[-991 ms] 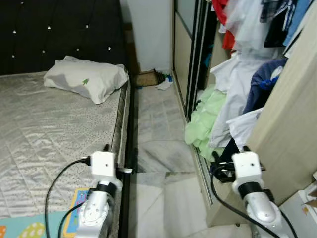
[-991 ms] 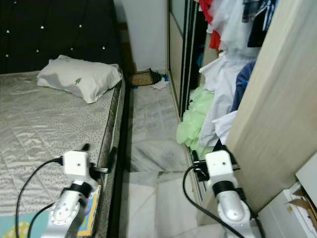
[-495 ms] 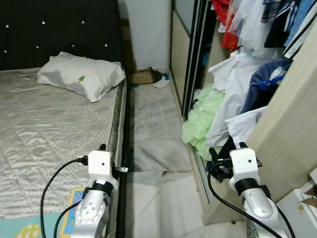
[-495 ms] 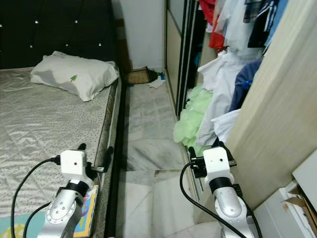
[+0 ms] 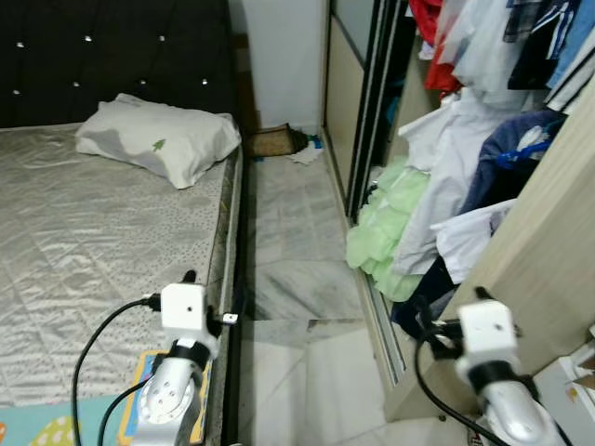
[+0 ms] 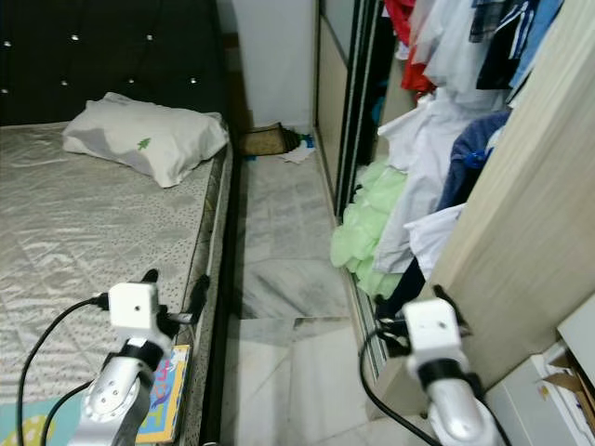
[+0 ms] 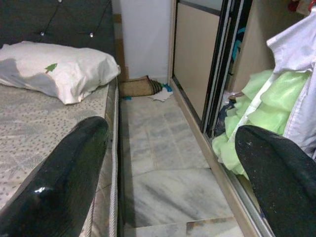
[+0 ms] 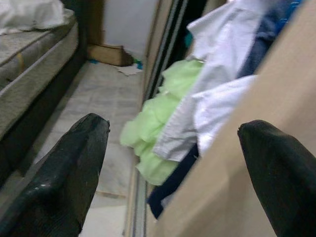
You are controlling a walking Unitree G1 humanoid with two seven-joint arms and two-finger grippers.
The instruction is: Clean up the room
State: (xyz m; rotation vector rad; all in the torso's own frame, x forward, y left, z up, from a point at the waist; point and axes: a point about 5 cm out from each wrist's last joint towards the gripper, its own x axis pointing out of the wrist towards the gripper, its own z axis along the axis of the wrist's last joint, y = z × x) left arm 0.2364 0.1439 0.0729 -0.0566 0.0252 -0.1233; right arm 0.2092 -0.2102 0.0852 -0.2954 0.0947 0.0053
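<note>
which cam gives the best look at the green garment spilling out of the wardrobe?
Left eye view: the green garment shows whole, hanging from the wardrobe to the floor. Right eye view shows much the same. Right wrist view has it closer but blurred. Left wrist view catches it at the edge, partly behind a finger.

We see the bed [image 5: 84,242] cut off at the left and bottom edges of the eye views; a coloured mat [image 5: 56,429] on it runs off the bottom edge, part hidden behind the left arm [image 5: 172,400]. The hanging clothes [image 5: 483,46] are cut by the top and right edges; the wardrobe panel [image 5: 548,251] hides the lower part of the white and blue clothes. A brown thing [image 5: 270,142] on the floor by the far wall, with scraps [image 5: 305,156] beside it, is too small for us to tell what it is. The right wrist view is blurred; its fingers [image 8: 64,173] run off the bottom edge.
</note>
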